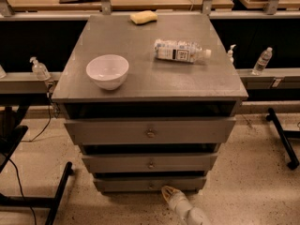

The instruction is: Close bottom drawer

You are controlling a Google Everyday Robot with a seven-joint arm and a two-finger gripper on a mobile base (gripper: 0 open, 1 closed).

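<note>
A grey cabinet (150,78) holds three grey drawers with small round knobs. The bottom drawer (150,184) is the lowest and narrowest front, close to the floor. The middle drawer (150,163) and the top drawer (150,132) sit above it. My gripper (167,192) comes up from the lower edge of the view. Its pale yellowish tip is at the lower right part of the bottom drawer's front, right of the knob (151,185).
On the cabinet top are a white bowl (107,71), a lying plastic bottle (180,51) and a yellow sponge (143,17). Black stand legs are on the floor at left (56,196) and right (281,137). Small bottles (261,60) stand on a rail behind.
</note>
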